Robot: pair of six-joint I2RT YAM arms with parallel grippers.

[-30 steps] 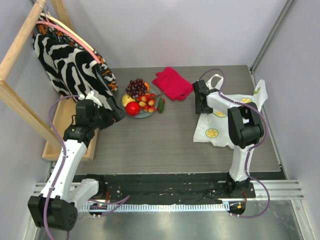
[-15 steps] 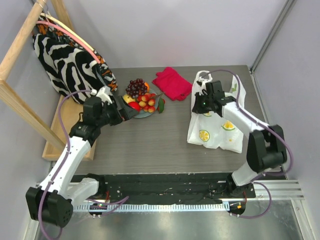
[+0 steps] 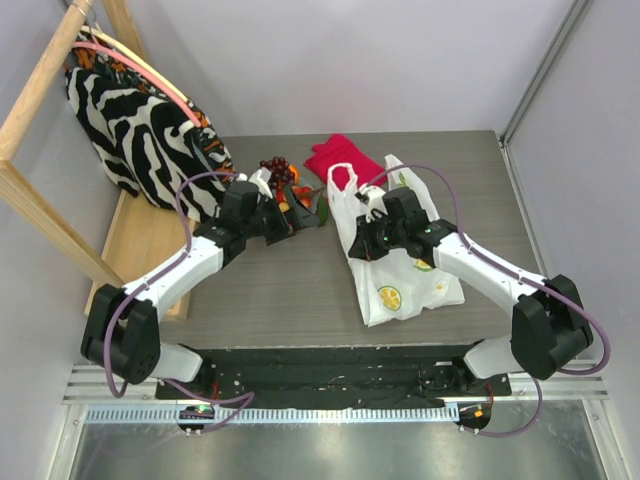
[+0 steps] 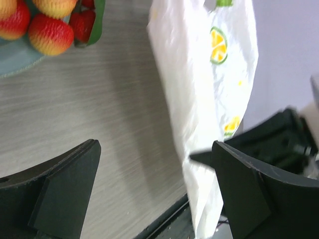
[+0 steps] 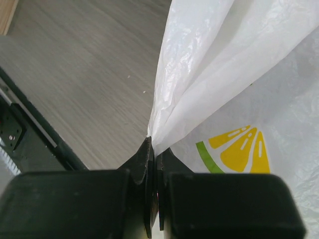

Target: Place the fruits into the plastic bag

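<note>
The plastic bag (image 3: 400, 285), white with lemon prints, lies mid-table with its handle loops raised. My right gripper (image 3: 362, 234) is shut on its left edge. In the right wrist view the jaws (image 5: 155, 155) pinch a fold of the bag (image 5: 239, 74). The fruits sit on a plate at the back. A dark grape bunch (image 3: 273, 168) shows, and the rest is largely hidden by my left arm. My left gripper (image 3: 292, 218) hangs open over the plate's right edge, nothing between its fingers (image 4: 65, 184). Its wrist view shows red-yellow fruits (image 4: 46, 33) at top left and the bag (image 4: 199, 99) ahead.
A crimson cloth (image 3: 338, 155) lies at the back behind the bag. Zebra-striped clothing hangs from a wooden rack (image 3: 40, 215) on the left. The grey-green plate (image 4: 12, 59) shows at the left wrist view's corner.
My right gripper has shut on the bag and dragged it left from the right side toward mid-table. My left gripper has swung right, across the plate toward the bag.
</note>
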